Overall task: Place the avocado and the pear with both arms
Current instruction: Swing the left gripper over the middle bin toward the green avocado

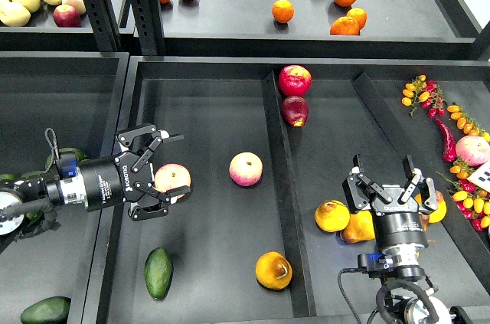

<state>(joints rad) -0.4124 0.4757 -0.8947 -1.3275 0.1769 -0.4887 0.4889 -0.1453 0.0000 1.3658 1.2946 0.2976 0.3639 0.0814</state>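
Note:
The dark green avocado (158, 272) lies at the front left of the middle tray (207, 121). The golden pear (273, 270) lies at the tray's front right, beside the divider (280, 186). My left gripper (182, 165) is open and points right, its fingers on either side of a pink apple (173, 178), well behind the avocado. I cannot tell whether it touches the apple. My right gripper (384, 168) is open and empty in the right compartment, above a pile of yellow fruit (331, 215), to the right of the pear.
A second pink apple (246, 168) lies mid-tray. Two red apples (295, 80) lie at the divider's far end. Oranges (282, 11) sit on the upper shelf. Another avocado (46, 310) lies in the left bin. Small peppers (459, 121) line the right edge.

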